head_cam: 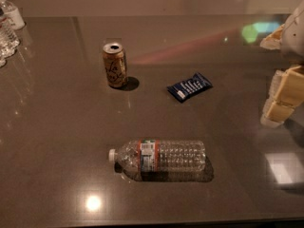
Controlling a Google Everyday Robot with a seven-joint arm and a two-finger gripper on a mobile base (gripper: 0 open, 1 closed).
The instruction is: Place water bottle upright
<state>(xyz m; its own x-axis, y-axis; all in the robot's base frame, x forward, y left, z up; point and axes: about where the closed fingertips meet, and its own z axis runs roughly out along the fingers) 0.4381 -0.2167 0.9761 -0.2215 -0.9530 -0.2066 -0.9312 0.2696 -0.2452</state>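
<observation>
The water bottle [161, 158] lies on its side on the dark table [57, 127], near the front middle. Its white cap points left and its orange-red, green and pale blue label band sits near the neck. My gripper [281, 99] is at the right edge of the view, pale yellow and white, raised over the table. It is well to the right of the bottle and a little farther back, and holds nothing that I can see.
A gold drink can [114, 65] stands upright at the back left of centre. A dark blue snack packet [189, 87] lies flat behind the bottle. Clear bottles with white labels [8, 25] stand at the far left edge.
</observation>
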